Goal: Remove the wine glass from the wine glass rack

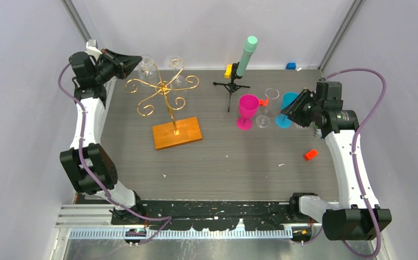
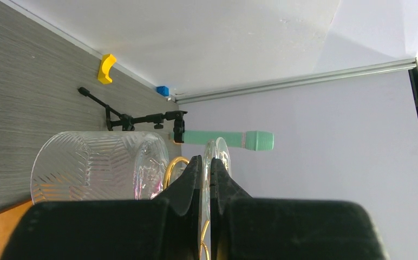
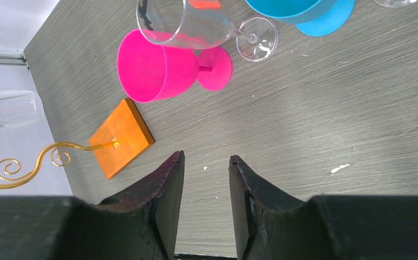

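Observation:
The wine glass rack [image 1: 163,88] is a thin gold stand with curled arms on an orange-brown wooden base [image 1: 177,133]. A clear wine glass [image 1: 146,66] hangs bowl-down at its far left arm; a second one [image 1: 175,65] hangs behind the middle. My left gripper [image 1: 135,60] is at that left arm. In the left wrist view my left gripper [image 2: 206,160] is shut on the thin foot disc [image 2: 220,151] of the wine glass, its ribbed bowl [image 2: 93,168] beside a gold arm [image 2: 170,169]. My right gripper [image 3: 206,158] stands open over bare table at the right [image 1: 292,111].
A pink goblet [image 1: 246,109], a clear glass [image 1: 269,103] and a blue goblet [image 1: 288,107] stand close to the right gripper. A black tripod with a mint-green cylinder [image 1: 245,57] stands at the back. A yellow block [image 1: 228,70], a blue block [image 1: 291,66] and an orange-red block [image 1: 311,154] lie about.

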`<state>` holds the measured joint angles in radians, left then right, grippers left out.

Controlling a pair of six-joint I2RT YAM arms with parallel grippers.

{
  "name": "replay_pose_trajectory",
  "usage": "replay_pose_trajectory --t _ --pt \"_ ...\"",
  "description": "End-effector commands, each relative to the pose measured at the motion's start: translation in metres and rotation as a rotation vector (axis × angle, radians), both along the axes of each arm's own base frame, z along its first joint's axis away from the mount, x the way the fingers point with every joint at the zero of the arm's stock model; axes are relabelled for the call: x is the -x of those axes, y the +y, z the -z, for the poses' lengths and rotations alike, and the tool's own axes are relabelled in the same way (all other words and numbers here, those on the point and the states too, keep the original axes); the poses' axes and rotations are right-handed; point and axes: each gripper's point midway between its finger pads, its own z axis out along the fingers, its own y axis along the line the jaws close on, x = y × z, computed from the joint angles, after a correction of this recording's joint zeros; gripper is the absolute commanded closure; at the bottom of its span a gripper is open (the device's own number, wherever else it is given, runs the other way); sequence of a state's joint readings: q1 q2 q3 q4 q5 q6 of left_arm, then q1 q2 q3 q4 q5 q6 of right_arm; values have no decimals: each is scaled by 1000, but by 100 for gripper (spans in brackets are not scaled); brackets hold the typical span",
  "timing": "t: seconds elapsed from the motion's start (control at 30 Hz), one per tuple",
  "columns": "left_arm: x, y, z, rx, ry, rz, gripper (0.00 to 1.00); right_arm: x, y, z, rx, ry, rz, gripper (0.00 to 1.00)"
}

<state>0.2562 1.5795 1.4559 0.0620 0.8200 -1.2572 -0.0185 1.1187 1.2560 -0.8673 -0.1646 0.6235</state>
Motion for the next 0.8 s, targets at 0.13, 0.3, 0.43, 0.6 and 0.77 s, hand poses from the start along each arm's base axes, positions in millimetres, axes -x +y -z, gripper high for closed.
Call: replay_pose_trajectory --t 0.13,0.3,0.43,0.6,0.77 --pt "3 -10 -35 11 -112 -5 100 -2 1 -12 4 -62 -2 59" --pt "0 -14 -31 13 -105 2 100 -2 0 -12 9 -64 -2 59" --pt "-2 -15 -34 12 -111 3 100 -1 0 -10 10 -61 -3 59" --pt "-6 -17 -35 12 -113 9 100 0 0 -11 10 -63 -3 59" --pt "-8 -26 -35 9 -116 31 100 0 0 -10 9 -62 -2 59"
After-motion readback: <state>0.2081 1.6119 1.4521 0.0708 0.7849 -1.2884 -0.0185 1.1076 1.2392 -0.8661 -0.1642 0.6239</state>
